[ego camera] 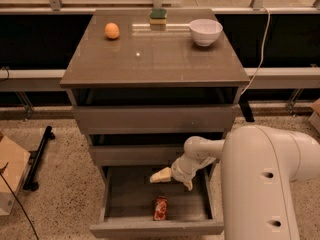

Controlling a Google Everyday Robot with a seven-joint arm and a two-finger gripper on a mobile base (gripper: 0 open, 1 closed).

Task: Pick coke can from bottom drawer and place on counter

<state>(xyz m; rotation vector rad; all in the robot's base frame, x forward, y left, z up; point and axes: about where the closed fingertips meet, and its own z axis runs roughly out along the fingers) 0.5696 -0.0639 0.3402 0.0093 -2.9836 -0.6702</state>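
The coke can is small and red and lies on its side near the front of the open bottom drawer. My gripper hangs over the back of that drawer, above and slightly right of the can, not touching it. Its cream fingers stand apart with nothing between them. The counter is the glossy grey-brown top of the cabinet, well above the gripper.
On the counter are an orange ball at back left, a green-yellow sponge at back middle and a white bowl at back right. The two upper drawers stand slightly open. A cardboard box and a black stand are on the floor at left.
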